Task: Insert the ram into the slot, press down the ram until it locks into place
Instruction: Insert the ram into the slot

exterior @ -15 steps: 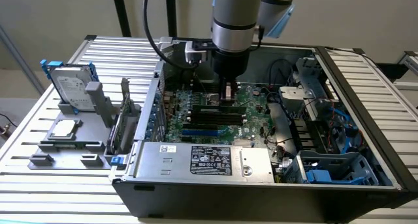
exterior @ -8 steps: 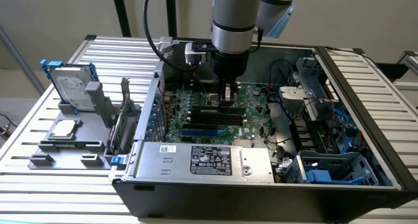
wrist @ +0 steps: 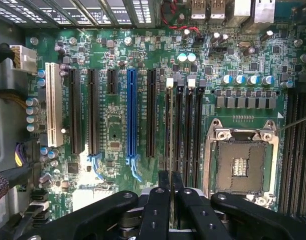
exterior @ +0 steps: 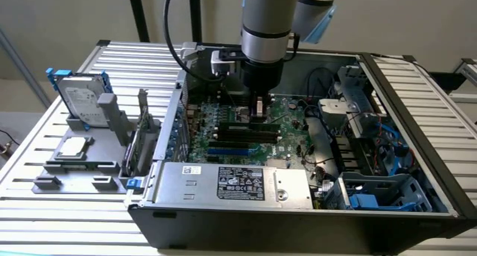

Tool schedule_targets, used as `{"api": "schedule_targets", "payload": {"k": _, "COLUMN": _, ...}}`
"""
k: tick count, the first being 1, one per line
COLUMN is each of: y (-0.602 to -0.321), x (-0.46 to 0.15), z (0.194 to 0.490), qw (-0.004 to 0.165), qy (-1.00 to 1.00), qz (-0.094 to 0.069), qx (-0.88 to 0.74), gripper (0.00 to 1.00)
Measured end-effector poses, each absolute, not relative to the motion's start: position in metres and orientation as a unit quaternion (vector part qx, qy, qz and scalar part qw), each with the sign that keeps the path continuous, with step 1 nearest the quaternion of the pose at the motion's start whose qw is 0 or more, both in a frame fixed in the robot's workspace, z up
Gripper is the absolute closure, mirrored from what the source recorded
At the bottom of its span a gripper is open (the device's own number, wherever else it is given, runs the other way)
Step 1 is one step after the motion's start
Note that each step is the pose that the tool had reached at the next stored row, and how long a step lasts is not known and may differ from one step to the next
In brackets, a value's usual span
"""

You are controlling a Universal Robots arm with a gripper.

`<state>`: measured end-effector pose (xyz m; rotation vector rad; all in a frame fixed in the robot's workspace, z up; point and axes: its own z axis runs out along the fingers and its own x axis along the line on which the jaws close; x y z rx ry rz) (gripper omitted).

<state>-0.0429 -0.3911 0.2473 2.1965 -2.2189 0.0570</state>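
1. Your computer case [exterior: 298,228] lies open on its side, so the arm can reach straight down. It holds the motherboard [wrist: 118,125], a silver power supply [exterior: 231,183] and blue drive bays [exterior: 380,194].
2. The grey fixture tray [exterior: 75,175] on the exterior view's left keeps spare parts upright: a hard drive [exterior: 78,102] and a bracketed card [exterior: 138,138] stand in it.
3. Your gripper [wrist: 170,184] is inside the case, and its fingers look pinched narrow on the ram's top edge.
4. The ram [exterior: 249,126] stands on edge in the slot [wrist: 169,82], the one of 4 black sockets nearest the blue slot [wrist: 131,115]. I cannot tell whether its clips have latched.
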Motion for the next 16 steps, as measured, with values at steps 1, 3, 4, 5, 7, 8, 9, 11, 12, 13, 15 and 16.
{"api": "schedule_targets", "payload": {"k": 1, "y": -0.3911, "x": -0.0429, "z": 0.2468, "qw": 0.010, "qy": -0.711, "qz": 0.018, "qx": 0.703, "gripper": 0.87}}
{"api": "schedule_targets", "payload": {"k": 3, "y": -0.3910, "x": -0.0429, "z": 0.2461, "qw": 0.010, "qy": -0.711, "qz": 0.019, "qx": 0.703, "gripper": 0.87}}
{"api": "schedule_targets", "payload": {"k": 4, "y": -0.3909, "x": -0.0429, "z": 0.2458, "qw": 0.010, "qy": -0.711, "qz": 0.019, "qx": 0.703, "gripper": 0.87}}
{"api": "schedule_targets", "payload": {"k": 5, "y": -0.3909, "x": -0.0429, "z": 0.2455, "qw": 0.010, "qy": -0.711, "qz": 0.019, "qx": 0.703, "gripper": 0.87}}
{"api": "schedule_targets", "payload": {"k": 7, "y": -0.3908, "x": -0.0429, "z": 0.2451, "qw": 0.011, "qy": -0.711, "qz": 0.019, "qx": 0.703, "gripper": 0.87}}
{"api": "schedule_targets", "payload": {"k": 8, "y": -0.3907, "x": -0.0429, "z": 0.2449, "qw": 0.011, "qy": -0.711, "qz": 0.020, "qx": 0.703, "gripper": 0.87}}
{"api": "schedule_targets", "payload": {"k": 9, "y": -0.3907, "x": -0.0429, "z": 0.2446, "qw": 0.011, "qy": -0.711, "qz": 0.020, "qx": 0.703, "gripper": 0.87}}
{"api": "schedule_targets", "payload": {"k": 11, "y": -0.3906, "x": -0.0429, "z": 0.2439, "qw": 0.012, "qy": -0.711, "qz": 0.020, "qx": 0.703, "gripper": 0.87}}
{"api": "schedule_targets", "payload": {"k": 12, "y": -0.3906, "x": -0.0429, "z": 0.2436, "qw": 0.012, "qy": -0.711, "qz": 0.021, "qx": 0.703, "gripper": 0.87}}
{"api": "schedule_targets", "payload": {"k": 13, "y": -0.3906, "x": -0.0429, "z": 0.2432, "qw": 0.012, "qy": -0.711, "qz": 0.021, "qx": 0.703, "gripper": 0.87}}
{"api": "schedule_targets", "payload": {"k": 15, "y": -0.3906, "x": -0.0429, "z": 0.2423, "qw": 0.014, "qy": -0.711, "qz": 0.023, "qx": 0.703, "gripper": 0.87}}
{"api": "schedule_targets", "payload": {"k": 16, "y": -0.3906, "x": -0.0429, "z": 0.2418, "qw": 0.015, "qy": -0.710, "qz": 0.024, "qx": 0.703, "gripper": 0.87}}
